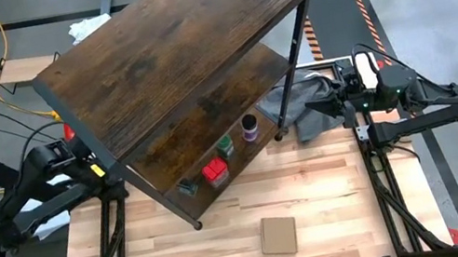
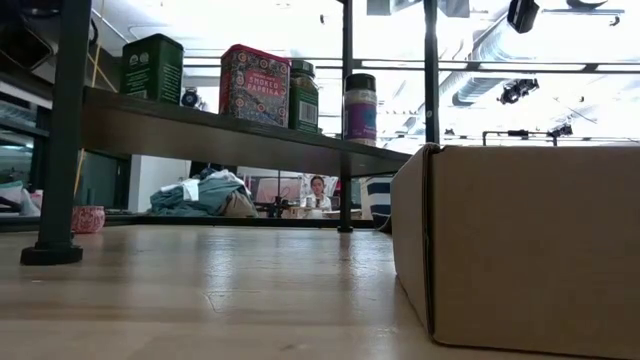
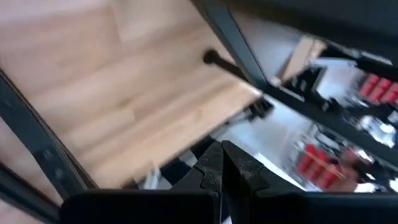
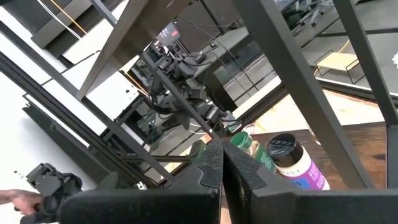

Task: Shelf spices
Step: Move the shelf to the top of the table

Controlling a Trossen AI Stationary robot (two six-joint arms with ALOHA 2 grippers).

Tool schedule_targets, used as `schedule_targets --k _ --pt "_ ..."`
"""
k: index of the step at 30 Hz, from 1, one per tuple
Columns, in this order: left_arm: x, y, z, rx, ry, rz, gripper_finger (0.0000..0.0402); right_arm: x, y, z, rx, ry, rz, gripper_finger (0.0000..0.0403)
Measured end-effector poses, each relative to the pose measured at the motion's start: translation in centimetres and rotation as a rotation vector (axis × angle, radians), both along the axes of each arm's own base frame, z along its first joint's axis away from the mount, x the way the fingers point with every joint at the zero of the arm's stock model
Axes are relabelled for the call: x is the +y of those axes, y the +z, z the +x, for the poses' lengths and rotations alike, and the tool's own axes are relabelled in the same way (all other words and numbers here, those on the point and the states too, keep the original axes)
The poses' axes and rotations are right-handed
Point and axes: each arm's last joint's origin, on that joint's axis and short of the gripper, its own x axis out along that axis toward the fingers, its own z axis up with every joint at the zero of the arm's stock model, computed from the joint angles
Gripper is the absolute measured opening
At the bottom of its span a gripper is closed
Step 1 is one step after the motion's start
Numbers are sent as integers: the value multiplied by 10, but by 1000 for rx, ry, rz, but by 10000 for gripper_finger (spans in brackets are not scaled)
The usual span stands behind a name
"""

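Sitting close along the shelf's [image 1: 179, 57] lower board edge, the spices [image 1: 215, 171] are risking a knock. Both tools, left tool [image 3: 222, 163] and right tool [image 4: 222, 157], are clenched and empty at opposite bench edges.

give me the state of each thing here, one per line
shelf: upright on the table, spices on its lower board
purple-labelled spice jar: upright on the shelf, lid on
green-lidded spice jar: upright on the shelf
red paprika tin: upright on the shelf
dark green tin: upright on the shelf
cardboard box: flat on the table, apart from the shelf
left end effector: shut, empty
right end effector: shut, empty
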Motion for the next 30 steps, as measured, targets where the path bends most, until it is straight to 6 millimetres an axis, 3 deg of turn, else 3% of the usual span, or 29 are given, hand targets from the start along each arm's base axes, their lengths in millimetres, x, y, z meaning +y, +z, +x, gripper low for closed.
schedule_targets --k 7,14,20,30 --pt "-2 5 0 -86 76 -46 0 0 0 0 2 0 0 0" --pt "3 34 0 -325 319 113 0 0 0 0 5 -3 -2 0" --pt "0 43 -9 -347 427 181 0 0 0 0 5 -3 -2 0" --pt "-8 46 -14 -333 342 3 0 0 -1 0 5 -3 5 0"
